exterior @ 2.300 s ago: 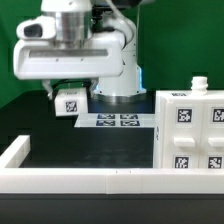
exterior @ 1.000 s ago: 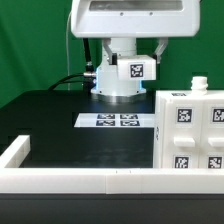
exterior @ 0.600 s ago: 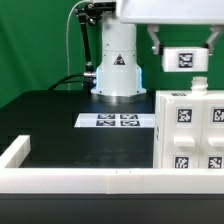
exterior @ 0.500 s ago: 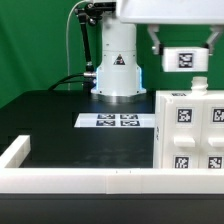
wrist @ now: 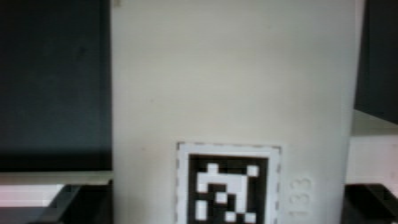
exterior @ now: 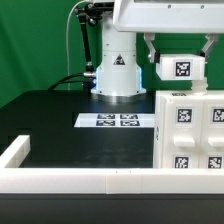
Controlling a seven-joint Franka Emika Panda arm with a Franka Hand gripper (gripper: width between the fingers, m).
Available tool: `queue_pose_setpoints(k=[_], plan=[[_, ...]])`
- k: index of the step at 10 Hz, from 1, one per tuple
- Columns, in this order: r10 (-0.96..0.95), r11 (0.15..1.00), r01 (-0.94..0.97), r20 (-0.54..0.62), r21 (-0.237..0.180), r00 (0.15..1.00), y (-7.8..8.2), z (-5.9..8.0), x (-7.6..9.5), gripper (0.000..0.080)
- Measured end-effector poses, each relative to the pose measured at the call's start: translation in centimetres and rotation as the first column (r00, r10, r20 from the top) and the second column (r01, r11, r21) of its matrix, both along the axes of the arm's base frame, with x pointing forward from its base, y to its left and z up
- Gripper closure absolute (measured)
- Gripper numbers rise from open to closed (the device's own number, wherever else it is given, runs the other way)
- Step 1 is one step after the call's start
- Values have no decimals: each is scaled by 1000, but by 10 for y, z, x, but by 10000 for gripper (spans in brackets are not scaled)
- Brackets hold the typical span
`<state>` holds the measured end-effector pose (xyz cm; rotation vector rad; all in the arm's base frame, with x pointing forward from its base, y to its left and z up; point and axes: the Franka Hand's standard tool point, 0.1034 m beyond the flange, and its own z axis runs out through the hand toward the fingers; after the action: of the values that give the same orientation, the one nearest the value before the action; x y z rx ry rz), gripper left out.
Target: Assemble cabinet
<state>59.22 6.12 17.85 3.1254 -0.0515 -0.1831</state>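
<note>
The black desk (exterior: pixel 50 128) carries the marker board (exterior: pixel 117 121) with its 4 tags. Behind the marker board stands a plain green backdrop (exterior: pixel 35 45). In front of the marker board, a low white rim (exterior: pixel 70 180) edges the desk. The light is soft and even.

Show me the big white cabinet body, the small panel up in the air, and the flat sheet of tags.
cabinet body (exterior: pixel 200 137), exterior view, front face between its tags.
small panel (exterior: pixel 180 68), exterior view, on its tag.
marker board (exterior: pixel 113 121), exterior view, its middle.
</note>
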Motion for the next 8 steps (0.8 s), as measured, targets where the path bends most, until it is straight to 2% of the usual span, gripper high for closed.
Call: queue_pose_setpoints(k=[3,6,8], plan=[[0,1000,0,6,-4,1000,8,1,23,239],[3,1000,-3,19,-5,1000,23,-2,37,239],[3,1000,-3,39,-6,999,28,-4,40,239]])
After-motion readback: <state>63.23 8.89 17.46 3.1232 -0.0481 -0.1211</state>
